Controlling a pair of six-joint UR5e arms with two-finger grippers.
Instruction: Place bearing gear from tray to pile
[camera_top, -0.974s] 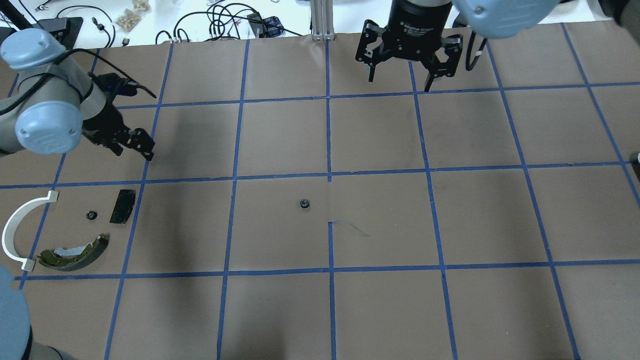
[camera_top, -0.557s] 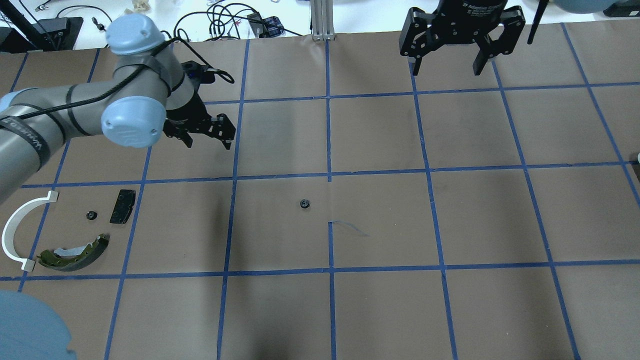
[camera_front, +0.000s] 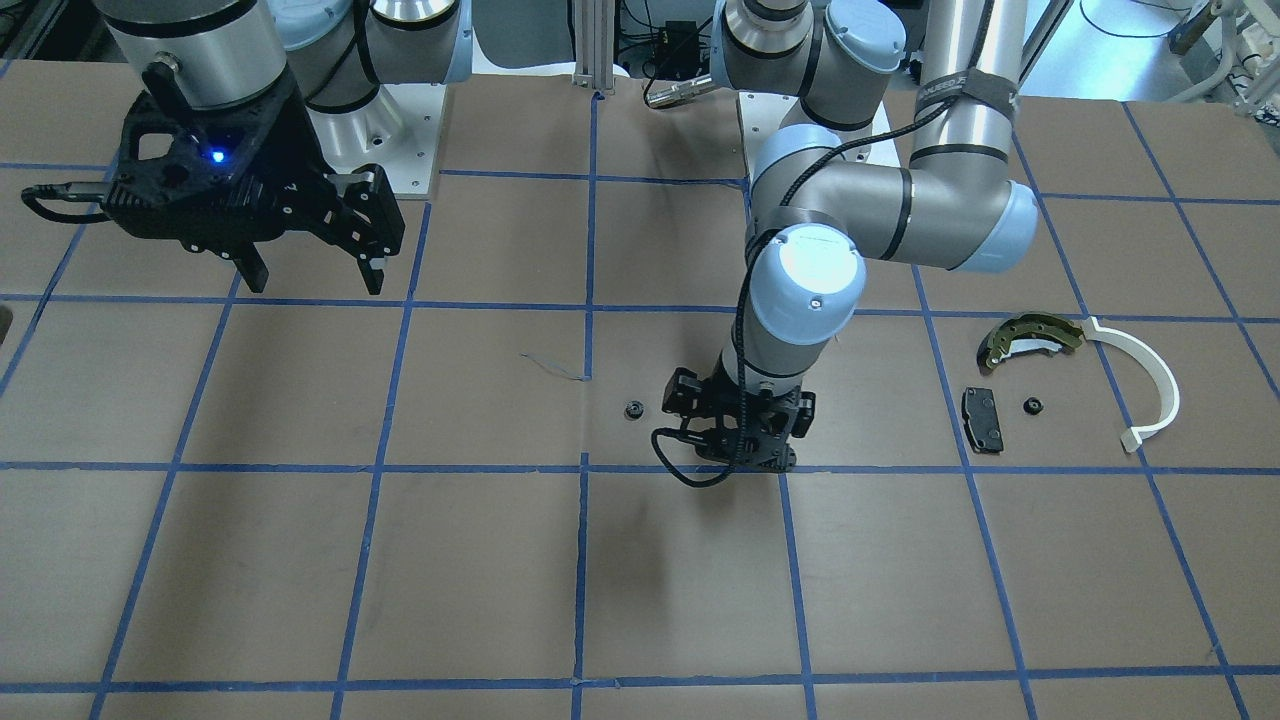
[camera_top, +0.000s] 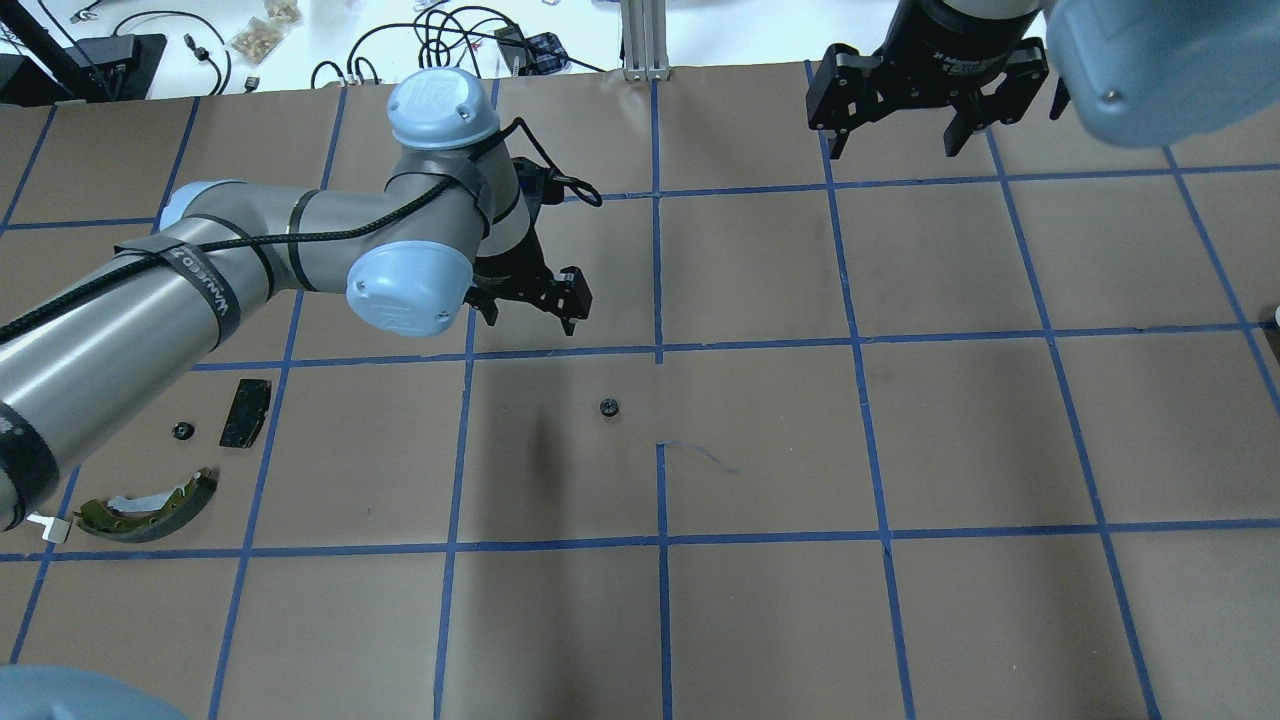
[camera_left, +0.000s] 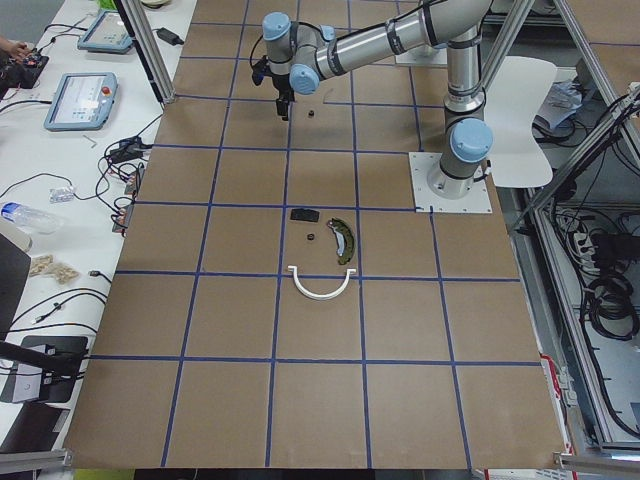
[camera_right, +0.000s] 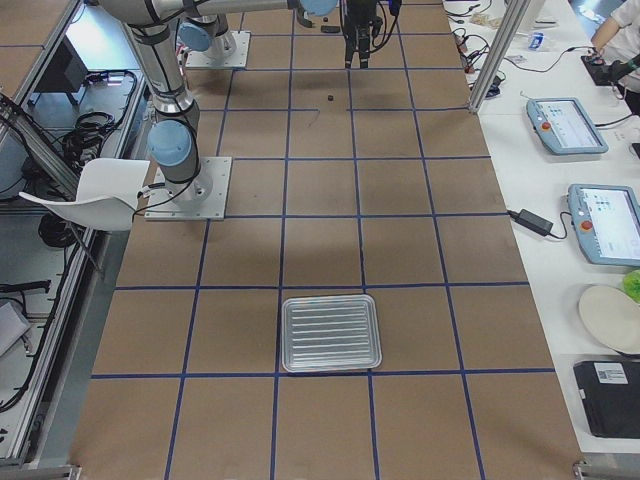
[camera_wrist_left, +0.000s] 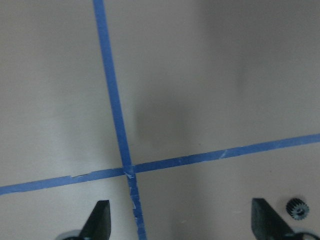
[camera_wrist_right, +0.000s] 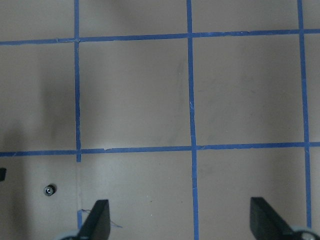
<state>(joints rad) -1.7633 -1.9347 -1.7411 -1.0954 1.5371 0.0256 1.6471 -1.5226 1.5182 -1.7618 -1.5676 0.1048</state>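
Note:
A small black bearing gear (camera_top: 609, 407) lies alone on the brown table near the middle, also in the front view (camera_front: 633, 409). My left gripper (camera_top: 530, 320) is open and empty, hovering just behind and left of it; its wrist view shows the gear (camera_wrist_left: 297, 208) by the right finger (camera_wrist_left: 267, 222). The pile sits far left: olive brake shoe (camera_top: 150, 500), black pad (camera_top: 245, 412), another small gear (camera_top: 182, 431), and the white arc (camera_front: 1150, 385), mostly hidden overhead by my left arm. My right gripper (camera_top: 893, 140) is open and empty at the back right.
An empty silver tray (camera_right: 330, 333) stands far off at the table's right end. Blue tape lines (camera_top: 658, 350) grid the brown table cover. Cables and small items (camera_top: 440, 45) lie on the white bench behind the table.
My left arm has swung right from beside the pile to just behind the middle gear, still open. My right gripper shifted a little right and back. The parts have not moved.

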